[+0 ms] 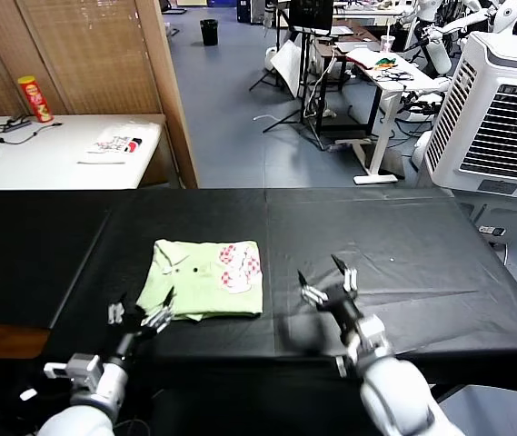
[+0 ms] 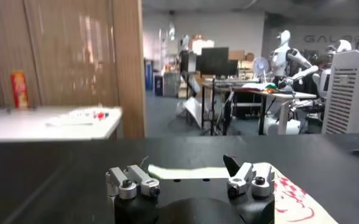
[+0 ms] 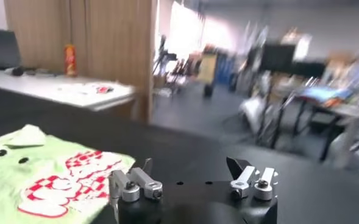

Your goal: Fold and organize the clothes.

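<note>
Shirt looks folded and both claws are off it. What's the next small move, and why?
Probably draw the right claw back from the table toward rest. The shirt lies as a compact folded rectangle, the right claw is open and empty, off the shirt's right side. The left claw is open too, at the shirt's near left corner, holding nothing. Nothing visibly needs another fold.

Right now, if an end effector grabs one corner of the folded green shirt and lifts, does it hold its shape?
Probably not. The green shirt lies flat with soft, uneven edges, so it looks thin and floppy; a corner lift would likely unfold it. It seems light, and a push on the black table cover might bunch it rather than slide it whole.
</note>
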Tool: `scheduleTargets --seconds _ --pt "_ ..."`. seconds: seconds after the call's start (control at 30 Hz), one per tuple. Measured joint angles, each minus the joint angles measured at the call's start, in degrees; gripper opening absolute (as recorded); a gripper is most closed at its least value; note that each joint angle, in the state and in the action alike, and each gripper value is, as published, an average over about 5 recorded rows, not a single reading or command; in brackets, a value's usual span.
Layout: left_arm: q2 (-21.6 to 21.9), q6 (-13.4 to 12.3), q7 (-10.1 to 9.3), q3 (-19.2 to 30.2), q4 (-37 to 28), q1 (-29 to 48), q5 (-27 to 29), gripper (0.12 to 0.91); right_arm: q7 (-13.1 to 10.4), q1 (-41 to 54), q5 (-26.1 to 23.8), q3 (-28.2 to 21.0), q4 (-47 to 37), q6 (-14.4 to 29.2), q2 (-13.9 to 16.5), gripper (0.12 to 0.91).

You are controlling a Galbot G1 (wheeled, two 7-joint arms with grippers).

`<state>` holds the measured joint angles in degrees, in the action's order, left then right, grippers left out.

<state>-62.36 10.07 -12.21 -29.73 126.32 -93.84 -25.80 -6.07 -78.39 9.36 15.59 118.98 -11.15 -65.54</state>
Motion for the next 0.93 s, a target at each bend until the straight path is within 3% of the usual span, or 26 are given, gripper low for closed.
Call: scheduleTargets --seconds 0.23,0.4,0.6,0.93 --pt "3.4 -0.5 -3.18 -2.6 2.4 -6.8 -4.4 0.798 -1.9 -17.5 -0.9 8.0 10.0 2.4 -1.2 0.798" --pt "4.7 1.7 -4.77 -5.6 4.6 -12.1 -8.4 0.798 -4.3 -27.2 -0.2 13.2 15.2 0.5 -3.1 0.798" --pt "4.8 3.8 -5.21 -8.4 7.8 -17.3 -11.6 0.798 -7.3 -34.1 1.6 15.4 19.1 -4.4 -4.8 0.798" --pt "4.0 5.2 -5.27 -9.2 9.9 -18.6 -11.9 0.798 -7.5 -36.7 1.7 16.2 20.5 -5.2 -5.1 0.798"
